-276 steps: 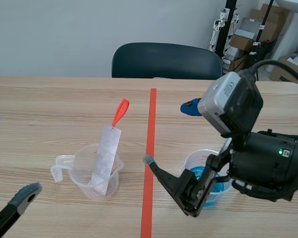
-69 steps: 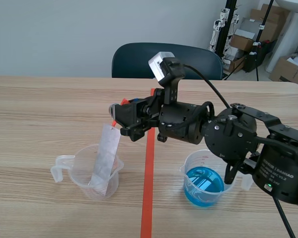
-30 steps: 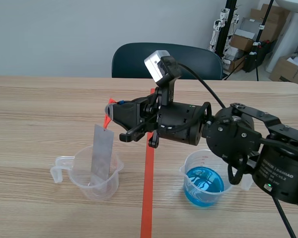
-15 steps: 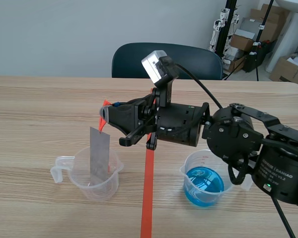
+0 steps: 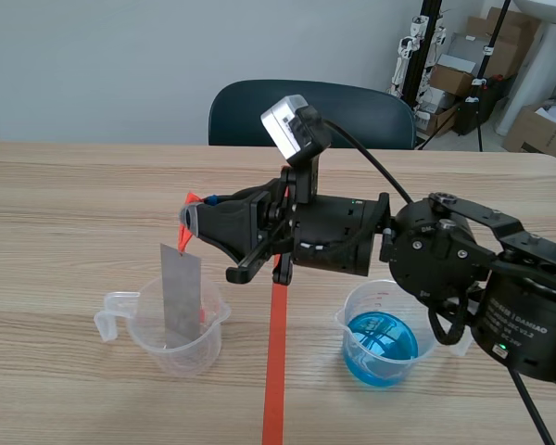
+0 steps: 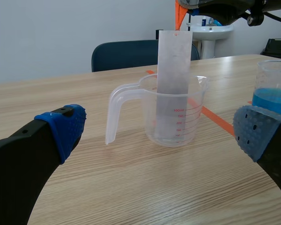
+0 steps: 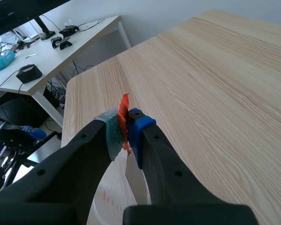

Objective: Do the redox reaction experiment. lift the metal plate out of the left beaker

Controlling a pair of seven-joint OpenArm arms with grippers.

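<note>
The left pincer [image 6: 157, 133] sits low over the tabletop [image 5: 74, 204] with its fingers spread wide and nothing between them. Bare wood lies between it and the left beaker [image 6: 196, 117], which stands ahead of it with its handle turned toward the left finger.

In the scene view the clear left beaker [image 5: 181, 354] stands left of the orange tape line [image 5: 276, 371], with open tabletop on every side of it. The metal plate [image 5: 180, 292] stands close to upright in it. The plate's lower end is below the rim and inside the wall, so it is not yet out, while its top edge rises well above the rim. Whether the bottom edge touches the beaker's floor cannot be told.

An orange tag [image 5: 187, 218] sticks up from the plate's top edge. The right pincer [image 5: 193, 221], reaching across the tape line from the right, is clamped narrow on that tag. In the right wrist view both pads press the tag [image 7: 124, 117] and the plate [image 7: 136, 180] hangs below the fingers [image 7: 141, 125]. Open air lies above the beaker's mouth, apart from the pincer itself.

The right beaker [image 5: 352, 306], holding blue liquid, stands right of the tape line, well apart from the left one, partly under the right arm.
</note>
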